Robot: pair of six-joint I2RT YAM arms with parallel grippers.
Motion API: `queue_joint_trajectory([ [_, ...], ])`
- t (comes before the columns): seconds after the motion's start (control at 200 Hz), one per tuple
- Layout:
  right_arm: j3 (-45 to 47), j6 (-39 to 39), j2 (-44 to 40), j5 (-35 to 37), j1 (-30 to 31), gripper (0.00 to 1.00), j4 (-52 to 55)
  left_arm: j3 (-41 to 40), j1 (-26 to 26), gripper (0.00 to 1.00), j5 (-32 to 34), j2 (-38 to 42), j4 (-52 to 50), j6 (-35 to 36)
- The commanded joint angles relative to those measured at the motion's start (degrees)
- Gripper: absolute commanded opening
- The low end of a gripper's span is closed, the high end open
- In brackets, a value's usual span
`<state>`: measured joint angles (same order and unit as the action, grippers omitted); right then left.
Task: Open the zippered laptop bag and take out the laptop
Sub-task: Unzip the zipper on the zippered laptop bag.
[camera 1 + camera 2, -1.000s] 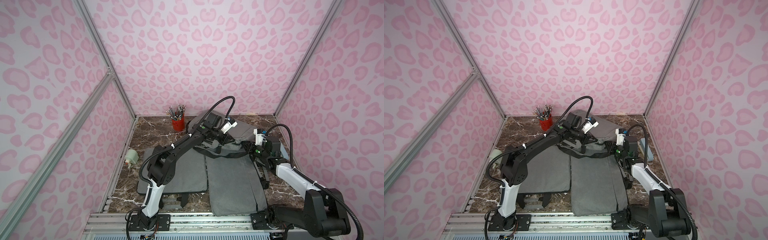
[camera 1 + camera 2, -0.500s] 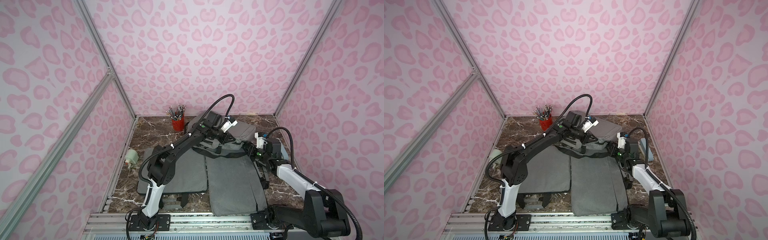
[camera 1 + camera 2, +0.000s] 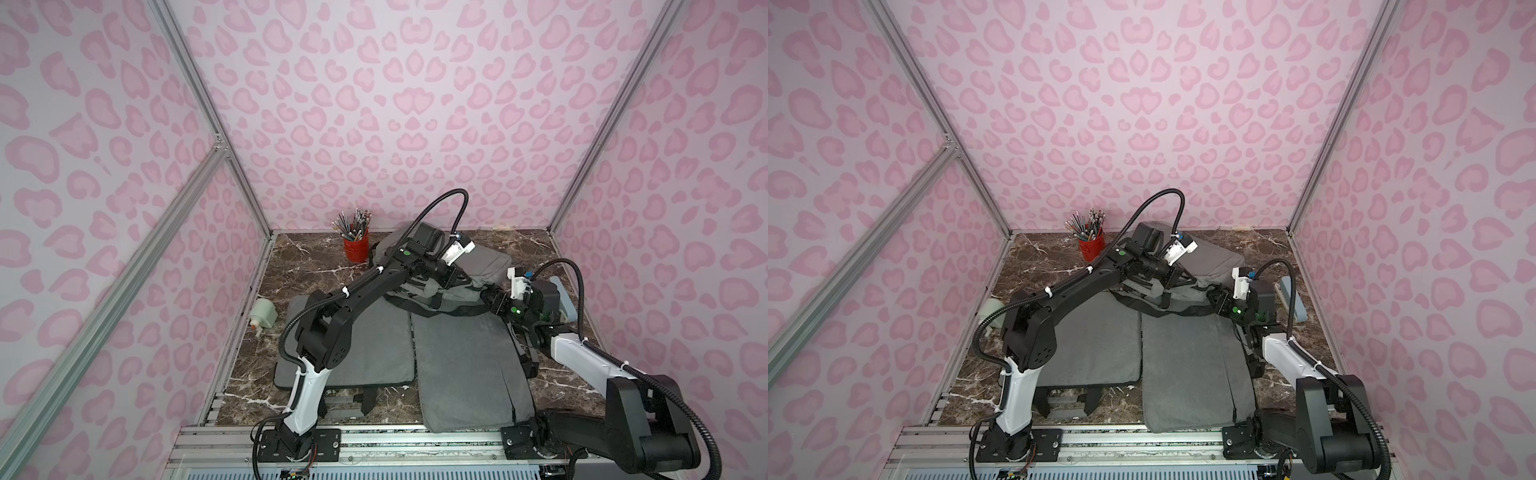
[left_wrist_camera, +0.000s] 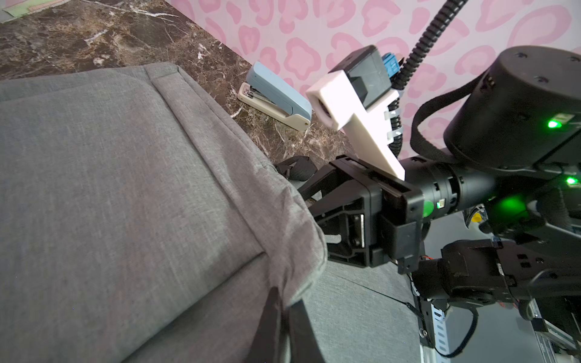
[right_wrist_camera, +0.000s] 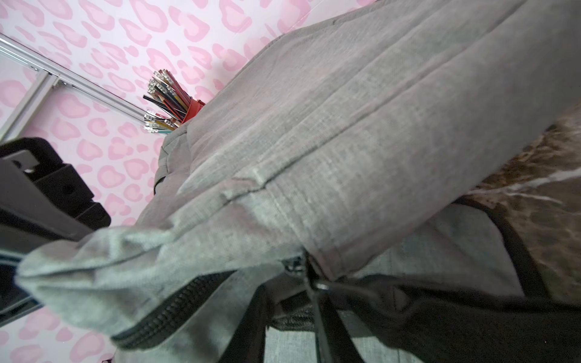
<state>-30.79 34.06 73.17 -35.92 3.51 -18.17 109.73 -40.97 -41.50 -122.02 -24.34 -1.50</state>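
Toward twelve o'clock on the bench (image 3: 316,266), we pinch the laptop bag (image 3: 484,259) fabric with our left hand (image 3: 451,280) while our right hand (image 4: 309,201), slightly spread, reaches the zipper (image 5: 309,276), which could slip free.

I see pink leopard-print walls (image 3: 374,104) on three sides, held by bare aluminium frame posts (image 3: 208,116) at the corners, with one diagonal brace (image 3: 124,282) on the left. The desk (image 3: 307,266) is dark brown marble with white veins, edged at the front by a slotted aluminium rail (image 3: 415,440). Light looks even and soft from my feed, with no hard shadows.
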Motion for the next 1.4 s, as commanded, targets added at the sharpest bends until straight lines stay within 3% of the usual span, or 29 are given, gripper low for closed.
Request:
queue_joint_trajectory([
  [0.0,0.6,3.5,0.1,-2.6,0.1,0.26,-6.9,1.1,-0.2,0.03,-4.2,0.1,3.4,-0.5],
  [0.1,0.9,5.4,0.9,-3.3,-0.3,0.23,-9.3,1.0,-0.2,0.03,-4.3,0.2,3.4,-0.6],
  [0.591,-0.8,-2.2,0.8,0.8,-2.1,0.00,1.1,0.7,-0.1,0.03,-4.3,0.6,2.9,0.2],
  [1.117,1.1,-7.7,-5.2,-1.9,0.2,0.00,-0.4,1.4,0.0,0.03,-3.9,-0.3,3.6,-1.1],
  [1.398,2.0,-7.6,-6.4,2.5,-0.7,0.00,4.3,1.6,-0.1,0.03,-3.9,-0.2,3.2,-1.1],
])
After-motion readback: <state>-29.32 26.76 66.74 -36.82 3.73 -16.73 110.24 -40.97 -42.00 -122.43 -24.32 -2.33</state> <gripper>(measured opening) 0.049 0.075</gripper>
